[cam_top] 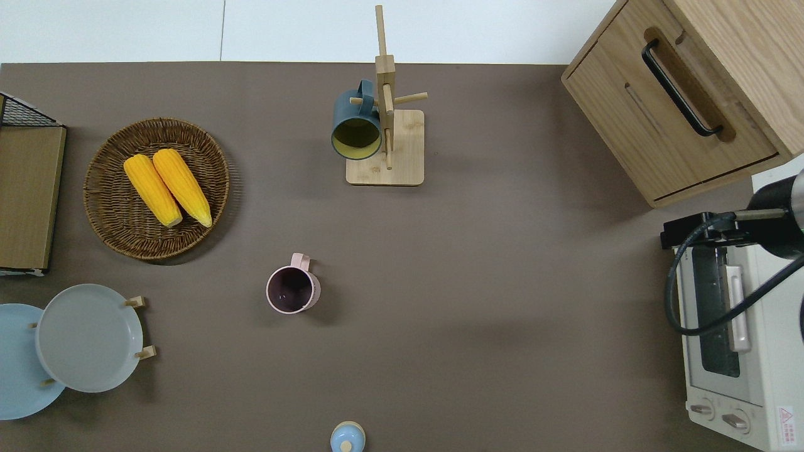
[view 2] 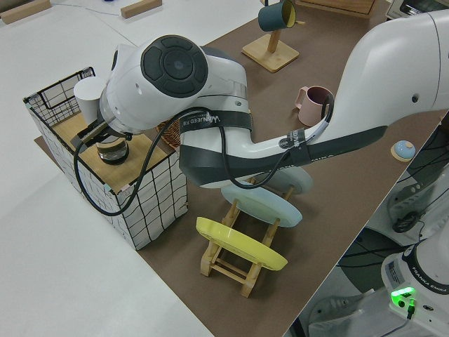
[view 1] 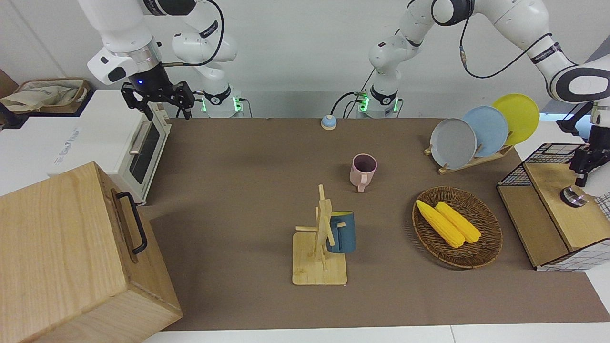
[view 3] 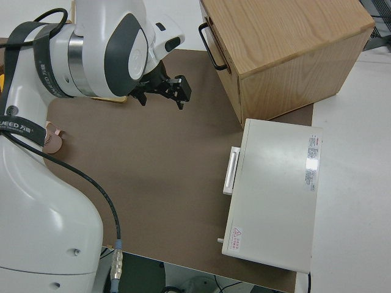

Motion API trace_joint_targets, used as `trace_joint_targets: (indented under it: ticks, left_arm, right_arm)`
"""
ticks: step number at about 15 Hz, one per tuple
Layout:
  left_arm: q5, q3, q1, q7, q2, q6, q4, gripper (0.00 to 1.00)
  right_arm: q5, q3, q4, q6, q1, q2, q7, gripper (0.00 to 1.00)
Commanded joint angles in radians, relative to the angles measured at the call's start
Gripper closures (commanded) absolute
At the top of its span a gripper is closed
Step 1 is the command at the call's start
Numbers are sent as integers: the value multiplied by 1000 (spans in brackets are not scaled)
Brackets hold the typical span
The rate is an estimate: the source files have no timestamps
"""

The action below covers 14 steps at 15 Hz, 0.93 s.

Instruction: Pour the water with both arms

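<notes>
Right gripper [view 1: 164, 105], upper left of the front view over the toaster oven [view 1: 138, 152], fingers spread and empty, left gripper [view 1: 582, 164] at right edge, grip unreadable; pink mug [view 1: 363, 171] mid-frame looks rigid, light, smooth, best pinched at handle or rim.

"FRANKA EMIKA" on the left arm's base [view 2: 421, 277], "WANJEED" with further characters on the black band around the left arm [view 2: 210, 121], red warning triangle sticker on the toaster oven [view 3: 235, 234], its small print unreadable
</notes>
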Motion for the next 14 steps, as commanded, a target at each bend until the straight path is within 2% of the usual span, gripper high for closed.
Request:
trace_joint_targets:
  ticks: [1,6,8,9,10,14]
  left_arm:
    - [25,18,-10,-23,6,-36,24,0]
    - [186,20,-8,-165,-20,-161,58,0]
    - [199,28,-8,-187,-20,-236,90,0]
    - [200,50,-10,-217,-22,-282,93,0]
    - [220,55,-11,-225,-40,-315,108,0]
    - [387,55,-28,-282,-86,-408,110,0]
  right_arm:
    - [10,0,14,-15,-2,3,-24,9]
    - [11,0,14,-15,-2,4,-24,9]
    - [11,-1,14,-15,-2,4,-24,9]
    - [11,0,14,-15,-2,3,-24,9]
    - [11,-1,14,-15,-2,4,-24,9]
    - [11,-1,14,-15,-2,4,-24,7]
